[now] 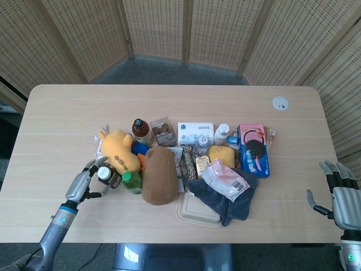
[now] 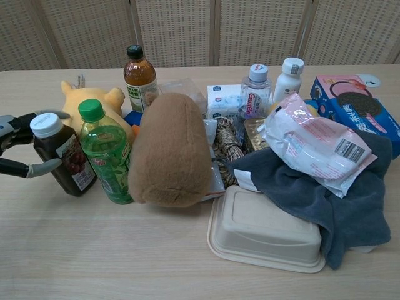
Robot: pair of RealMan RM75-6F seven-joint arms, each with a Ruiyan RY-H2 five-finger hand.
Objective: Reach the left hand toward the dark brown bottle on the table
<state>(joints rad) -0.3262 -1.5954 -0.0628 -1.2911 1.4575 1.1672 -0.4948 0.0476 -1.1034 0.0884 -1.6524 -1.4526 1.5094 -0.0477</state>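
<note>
The dark brown bottle (image 1: pixel 108 176) with a white cap stands at the left end of the pile, next to the green bottle (image 2: pixel 106 155). My left hand (image 1: pixel 82 183) is at its left side. In the chest view the thumb (image 2: pixel 36 168) lies across the front of the dark brown bottle (image 2: pixel 65 164) and the fingers (image 2: pixel 14 122) curve behind its cap, touching it without closing round it. My right hand (image 1: pixel 342 200) hangs open off the table's right front corner, far from everything.
A yellow plush (image 1: pixel 118 149) sits just behind the bottle, and a brown plush (image 1: pixel 159 175) lies right of the green one. A second brown bottle with a black cap (image 2: pixel 139 77) stands further back. A takeaway box (image 2: pixel 265 232), grey cloth (image 2: pixel 325 190) and cookie box (image 1: pixel 253 148) fill the right.
</note>
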